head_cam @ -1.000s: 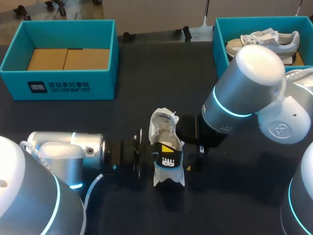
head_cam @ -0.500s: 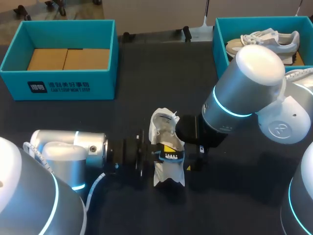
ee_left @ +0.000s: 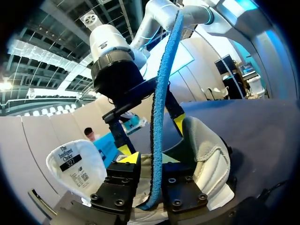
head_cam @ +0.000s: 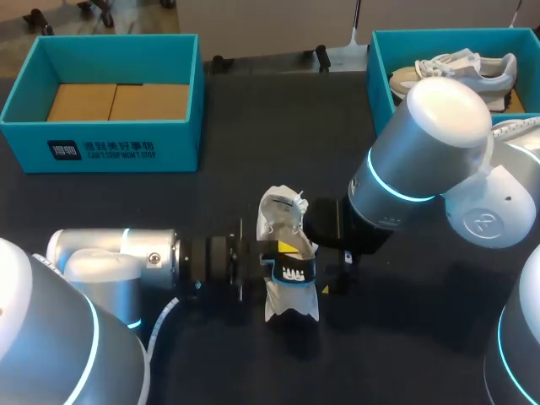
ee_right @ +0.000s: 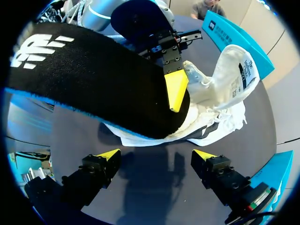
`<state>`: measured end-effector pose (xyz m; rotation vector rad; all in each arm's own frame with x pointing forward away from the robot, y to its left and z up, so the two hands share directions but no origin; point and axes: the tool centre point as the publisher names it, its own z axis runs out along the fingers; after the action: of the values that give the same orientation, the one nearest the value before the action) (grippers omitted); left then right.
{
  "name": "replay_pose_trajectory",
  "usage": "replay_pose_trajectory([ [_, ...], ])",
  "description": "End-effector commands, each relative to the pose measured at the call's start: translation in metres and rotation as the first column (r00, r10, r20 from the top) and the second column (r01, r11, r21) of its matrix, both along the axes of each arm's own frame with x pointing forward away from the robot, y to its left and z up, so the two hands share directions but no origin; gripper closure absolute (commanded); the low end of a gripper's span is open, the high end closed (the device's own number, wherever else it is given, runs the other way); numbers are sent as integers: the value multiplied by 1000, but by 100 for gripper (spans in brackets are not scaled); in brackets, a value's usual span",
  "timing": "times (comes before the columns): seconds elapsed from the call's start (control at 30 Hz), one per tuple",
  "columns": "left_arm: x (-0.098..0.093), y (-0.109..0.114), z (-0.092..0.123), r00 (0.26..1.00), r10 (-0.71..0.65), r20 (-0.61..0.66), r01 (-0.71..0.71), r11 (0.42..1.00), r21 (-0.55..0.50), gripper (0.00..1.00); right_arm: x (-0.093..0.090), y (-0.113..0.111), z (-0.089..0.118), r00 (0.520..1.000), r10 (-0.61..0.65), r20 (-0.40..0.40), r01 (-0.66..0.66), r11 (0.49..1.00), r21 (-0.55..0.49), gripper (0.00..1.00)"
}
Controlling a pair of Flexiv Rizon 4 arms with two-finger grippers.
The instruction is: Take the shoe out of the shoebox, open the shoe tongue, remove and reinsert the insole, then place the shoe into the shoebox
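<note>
Insole edge-on in slightly open left end effector, over white shoe on counter. Right end effector wide open, empty, beside shoe.

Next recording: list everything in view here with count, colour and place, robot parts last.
open teal shoebox lined with brown cardboard: 1, teal, table's far left corner
second open teal shoebox: 1, teal, far right corner
pale grey laced sneaker: 1, whitish grey, inside the second box
white fabric sneaker: 1, white, mid-table between the arms
flat foam insole: 1, black top, blue underside, over the white sneaker
black table: 1, black, under everything
left pincer: 1, yellow-tipped, slightly open around the insole
right pincer: 1, yellow-tipped, open, beside the white sneaker
</note>
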<state>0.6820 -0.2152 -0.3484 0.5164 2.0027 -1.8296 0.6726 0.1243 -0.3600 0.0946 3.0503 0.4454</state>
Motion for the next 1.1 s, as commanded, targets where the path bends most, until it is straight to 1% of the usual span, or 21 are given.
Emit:
replay_pose_trajectory([
  [0.03, -2, -1, 0, 1000, -8, 1, 8, 1000, 2, 71, -1, 1, -1, 1000, -1, 2, 1, 1000, 0, 0],
  [0.17, -3, -1, 3, 1000, -17, 10, 17, 1000, 4, 66, -1, 1, -1, 1000, -1, 2, 1, 1000, 0, 0],
  [0.2, -3, -1, 4, 1000, -17, 13, 17, 1000, 4, 62, -1, 1, -1, 1000, -1, 2, 1, 1000, 0, 0],
  [0.53, -9, -5, 16, 998, -48, 27, 47, 999, 17, 62, -1, 1, -1, 1000, -1, 2, 1, 1000, 0, 0],
  [0.83, -17, -3, 25, 997, -64, 36, 62, 998, 31, 59, -1, 1, -1, 1000, -1, 2, 1, 1000, 0, 0],
  [0.93, -20, -3, 27, 997, -72, 40, 70, 997, 36, 60, -1, 1, -1, 1000, -1, 2, 1, 1000, 0, 0],
  [0.97, -20, -3, 27, 996, -74, 44, 72, 997, 40, 62, -1, 1, -1, 1000, -1, 2, 1, 1000, 0, 0],
  [1.0, -22, -3, 28, 996, -75, 43, 73, 996, 41, 66, -1, 1, -1, 1000, -1, 2, 1, 1000, 0, 0],
  [1.03, -22, -3, 28, 996, -77, 45, 75, 996, 44, 74, -1, 1, -1, 1000, -1, 2, 1, 1000, 0, 0],
  [1.07, -23, -3, 29, 996, -78, 47, 75, 996, 46, 98, -1, 1, -1, 1000, -1, 2, 1, 1000, 0, 0],
  [1.1, -23, -3, 29, 996, -79, 49, 77, 996, 47, 100, -1, 1, -1, 1000, -1, 2, 1, 1000, 0, 0],
])
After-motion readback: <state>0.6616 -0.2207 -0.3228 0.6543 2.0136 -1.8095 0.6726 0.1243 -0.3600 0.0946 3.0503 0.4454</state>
